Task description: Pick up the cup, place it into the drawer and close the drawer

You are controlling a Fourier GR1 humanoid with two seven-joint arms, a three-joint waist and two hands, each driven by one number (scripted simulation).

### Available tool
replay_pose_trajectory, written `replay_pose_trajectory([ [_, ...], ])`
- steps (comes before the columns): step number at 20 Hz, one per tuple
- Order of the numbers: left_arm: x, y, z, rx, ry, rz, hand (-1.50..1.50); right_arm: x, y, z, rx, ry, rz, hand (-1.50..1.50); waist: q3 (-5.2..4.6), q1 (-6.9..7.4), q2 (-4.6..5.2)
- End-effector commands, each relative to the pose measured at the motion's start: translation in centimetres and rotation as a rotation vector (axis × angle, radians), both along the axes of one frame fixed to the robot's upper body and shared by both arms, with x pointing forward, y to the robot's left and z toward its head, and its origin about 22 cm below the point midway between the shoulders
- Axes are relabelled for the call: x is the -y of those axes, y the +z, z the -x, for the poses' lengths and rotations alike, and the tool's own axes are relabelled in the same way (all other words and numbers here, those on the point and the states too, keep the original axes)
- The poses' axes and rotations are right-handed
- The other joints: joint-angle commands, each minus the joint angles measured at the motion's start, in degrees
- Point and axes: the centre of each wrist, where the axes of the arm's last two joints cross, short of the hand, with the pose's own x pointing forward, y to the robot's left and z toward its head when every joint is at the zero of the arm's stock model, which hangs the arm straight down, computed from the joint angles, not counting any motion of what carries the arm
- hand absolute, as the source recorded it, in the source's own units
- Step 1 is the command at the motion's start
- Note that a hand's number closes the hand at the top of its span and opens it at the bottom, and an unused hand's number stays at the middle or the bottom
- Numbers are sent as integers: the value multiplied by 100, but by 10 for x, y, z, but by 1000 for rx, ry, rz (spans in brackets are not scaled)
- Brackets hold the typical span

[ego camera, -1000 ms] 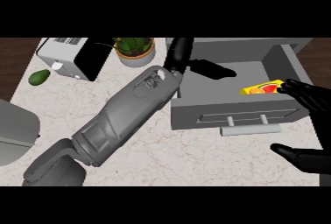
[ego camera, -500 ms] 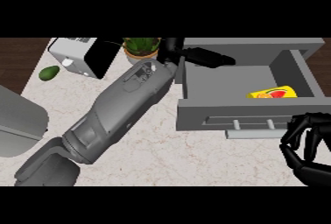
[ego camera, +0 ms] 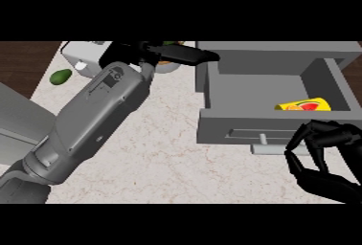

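With the yellow cup with a red fruit print [ego camera: 304, 105] lying on its side inside the open grey drawer [ego camera: 233, 125], the empty, curled right robot hand [ego camera: 322, 158] sits just before the drawer's front, nearer than the left robot hand [ego camera: 166, 53], fingers straight, at the table's [ego camera: 176, 158] far edge.

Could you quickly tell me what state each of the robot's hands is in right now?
Left black hand: open, fingers stretched towards the open grey drawer, holding nothing.
Right black hand: shut, fingers curled, holding nothing, just before the drawer front.
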Motion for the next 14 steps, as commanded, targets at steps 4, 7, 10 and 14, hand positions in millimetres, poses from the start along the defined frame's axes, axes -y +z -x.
replay_pose_trajectory([
  [4, -67, 5, 14, -7, 36, 47, -150, -23, -28, -19, 20, -19, 160, 150, 3, 48, 8],
  [7, -84, -20, 29, -9, 27, 39, -150, -38, -37, -32, 29, -30, 289, 150, 1, 105, 8],
  [10, -95, -28, 33, -29, 18, 44, -150, -45, -53, -44, 45, -7, 461, 150, 0, 119, 30],
  [14, -117, -35, 46, -34, 45, 60, -150, -47, -86, -72, 43, -14, 610, 150, 6, 202, 53],
])
